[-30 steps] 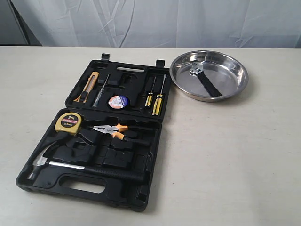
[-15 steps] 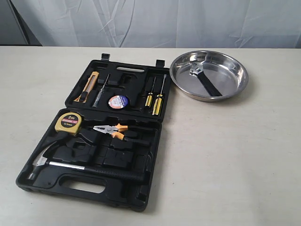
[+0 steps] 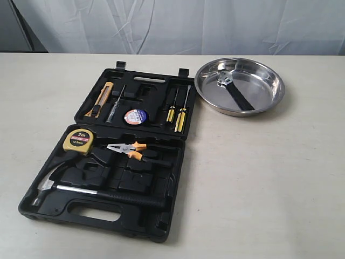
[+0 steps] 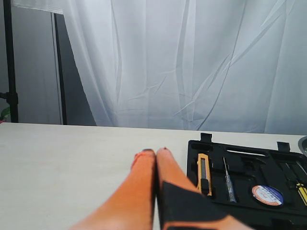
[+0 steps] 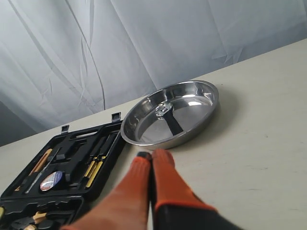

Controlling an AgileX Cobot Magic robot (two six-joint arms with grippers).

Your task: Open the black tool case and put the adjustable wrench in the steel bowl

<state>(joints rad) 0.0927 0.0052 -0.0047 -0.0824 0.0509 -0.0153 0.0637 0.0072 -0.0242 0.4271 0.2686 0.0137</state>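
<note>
The black tool case (image 3: 70,213) lies wide open on the table, lid laid back flat. The adjustable wrench (image 3: 233,91) rests inside the steel bowl (image 3: 272,102) at the back right, black handle pointing forward and silvery head toward the far rim. Neither arm appears in the exterior view. My left gripper (image 4: 155,152) is shut with nothing in it, raised beside the case (image 4: 268,215). My right gripper (image 5: 153,154) is shut and empty too, hovering short of the bowl (image 5: 201,127), where the wrench (image 5: 171,120) shows.
In the case lie a hammer (image 3: 102,193), orange-handled pliers (image 3: 129,149), a yellow tape measure (image 3: 78,141), a utility knife (image 3: 102,99), a test pen (image 3: 115,103), a tape roll (image 3: 135,116) and two yellow-handled screwdrivers (image 3: 178,113). A white curtain hangs behind the table.
</note>
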